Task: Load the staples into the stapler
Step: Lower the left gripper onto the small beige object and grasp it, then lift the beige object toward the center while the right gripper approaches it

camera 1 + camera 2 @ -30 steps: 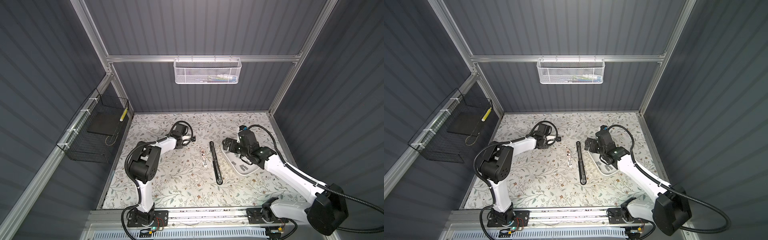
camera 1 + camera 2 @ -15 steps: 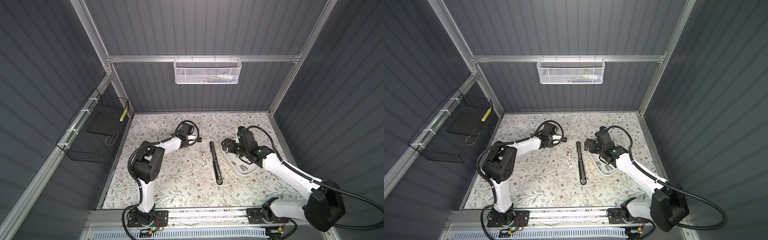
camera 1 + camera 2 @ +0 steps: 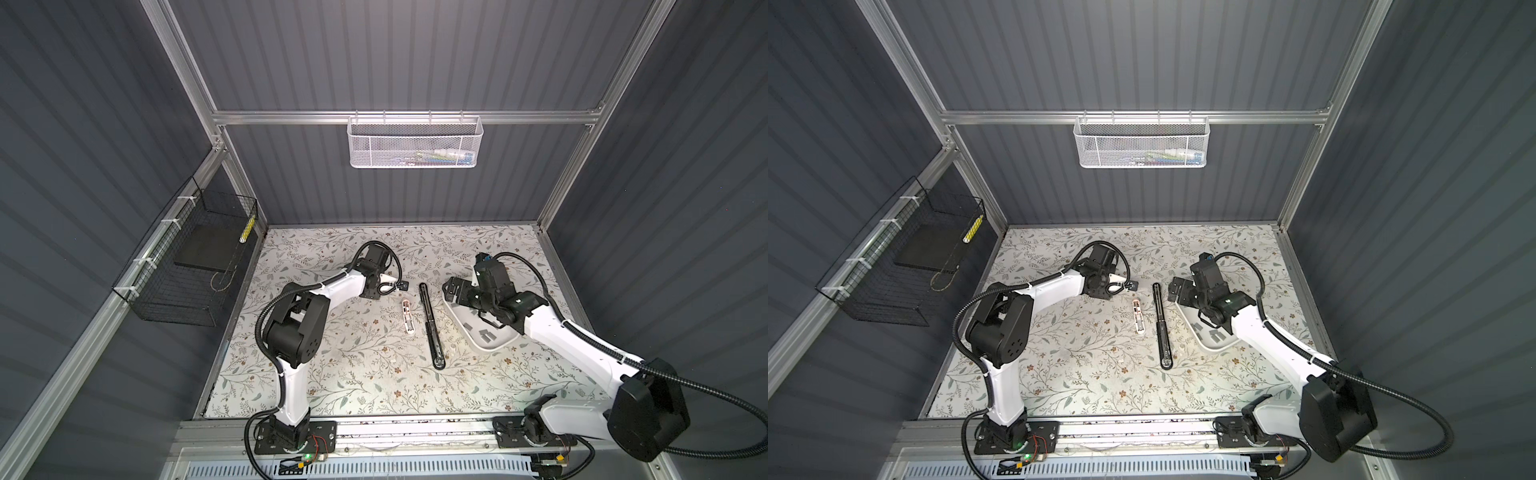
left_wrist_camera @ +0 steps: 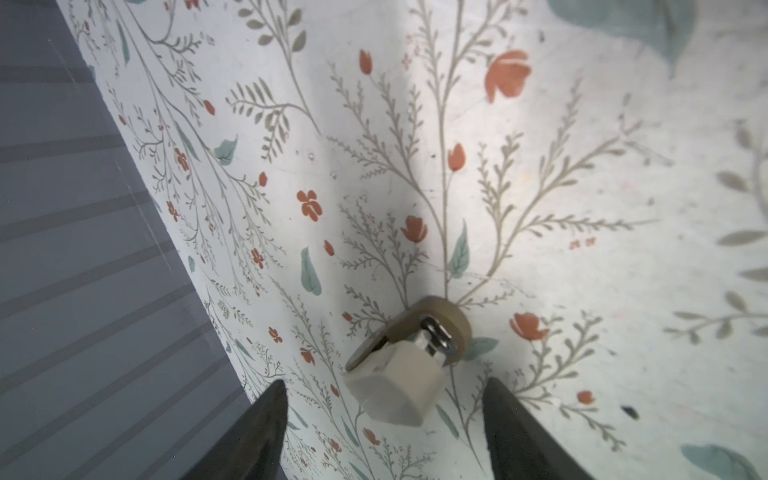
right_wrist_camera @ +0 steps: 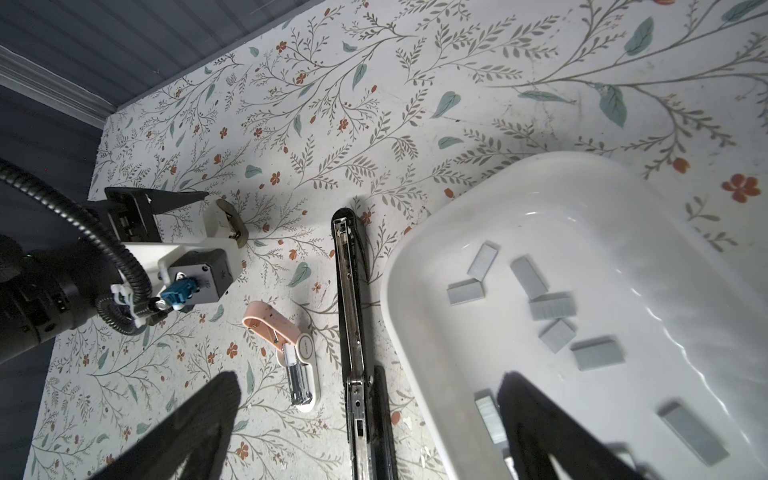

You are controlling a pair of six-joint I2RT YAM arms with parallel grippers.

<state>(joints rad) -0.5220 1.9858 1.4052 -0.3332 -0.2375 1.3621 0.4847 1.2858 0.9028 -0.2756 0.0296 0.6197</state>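
**Grey staples lie loose in a white tray beside the opened stapler**

We see the staples (image 5: 552, 305) as short, flat, dull-grey metal strips. At least eight are scattered at odd angles across the floor of the white tray (image 5: 457, 216), and none is stacked on another. In both top views they show only as small grey flecks (image 3: 484, 332) in the tray on the right side of the floral table (image 3: 353, 374).

The black stapler (image 5: 351, 299) is far longer than any strip. It lies folded out flat just beside the tray with its bare metal channel facing up. A small white-and-pink stapler (image 5: 297, 357) rests on its other side, a little apart.

The right gripper (image 5: 370, 376) hangs with its fingers spread wide and holds nothing. One finger is over the tray's rim next to a strip, and the other is out over the table.

The left gripper (image 4: 384, 383) is low over the table, near the far end of the black stapler. Its fingers are parted on either side of a small beige piece (image 4: 409, 374) with a metal clip, and we see neither finger touching it.
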